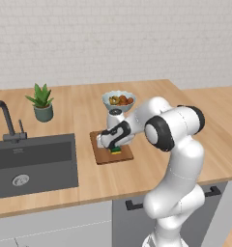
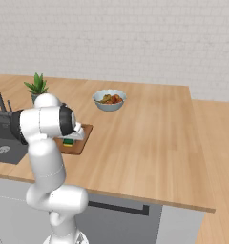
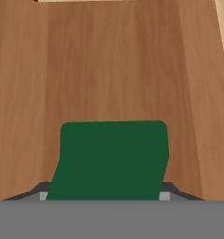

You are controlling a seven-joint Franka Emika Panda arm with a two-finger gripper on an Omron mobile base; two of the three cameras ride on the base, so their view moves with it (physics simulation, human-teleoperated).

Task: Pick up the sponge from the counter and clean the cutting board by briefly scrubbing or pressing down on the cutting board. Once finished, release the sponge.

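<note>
Gripper (image 1: 116, 146) clamps sponge (image 1: 116, 150) on cutting board (image 1: 102, 155), fruit bowl (image 1: 119, 100) just behind.

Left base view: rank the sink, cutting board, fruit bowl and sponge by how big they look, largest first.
1. sink
2. cutting board, partly hidden by the gripper
3. fruit bowl, close to the board's visible part, so unsure
4. sponge, held in the gripper

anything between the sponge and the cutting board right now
Nothing visible does. The pincer holds the sponge right at the cutting board, and the hand view shows only bare board beyond the sponge. The fruit bowl sits farther back on the counter.
</note>
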